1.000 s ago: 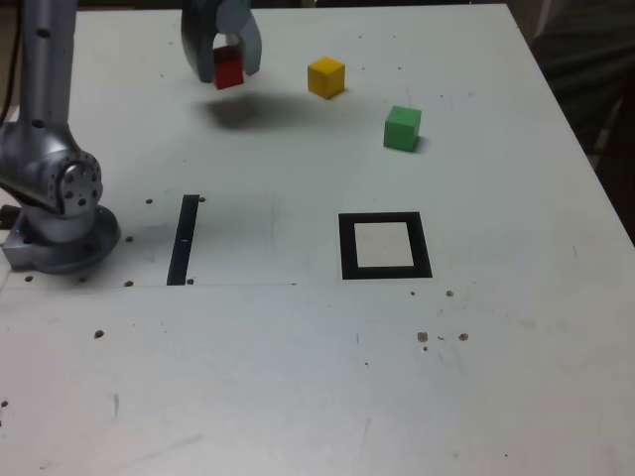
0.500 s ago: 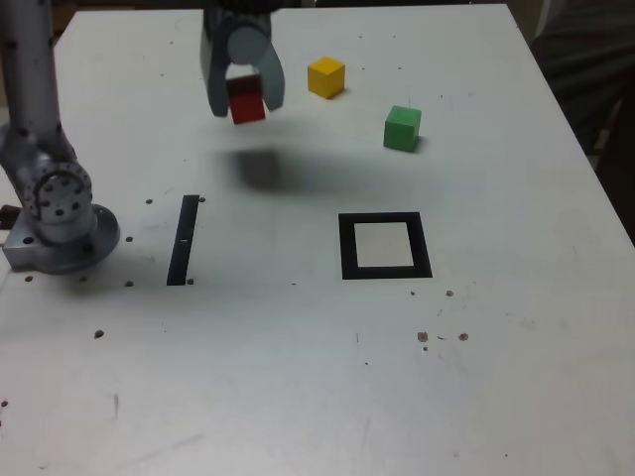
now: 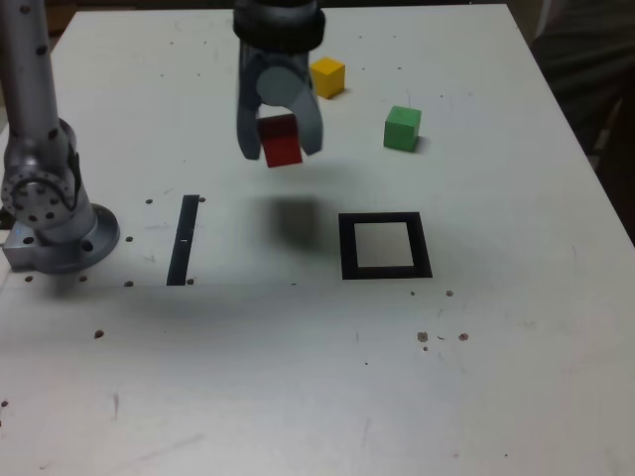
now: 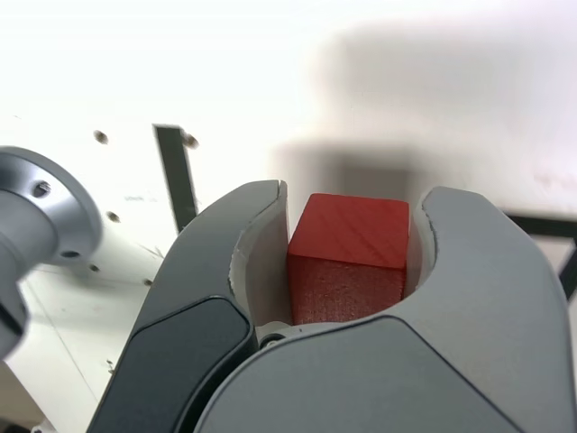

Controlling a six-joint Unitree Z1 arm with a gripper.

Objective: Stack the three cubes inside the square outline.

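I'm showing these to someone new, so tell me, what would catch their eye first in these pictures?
First, the red cube held in the gripper above the table, its shadow falling at the exterior view's left of the black square outline. Next, the yellow cube and green cube resting apart near the far edge. At the exterior view's left stands the arm's silver base, beside a narrow black strip.

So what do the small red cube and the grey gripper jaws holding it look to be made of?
Small red cube: probably painted wood or plastic; matte faces with faint diagonal streaks and a grainy front. Grey gripper: looks like smooth moulded plastic with a dull sheen and paler inner liners; metal can't be ruled out.
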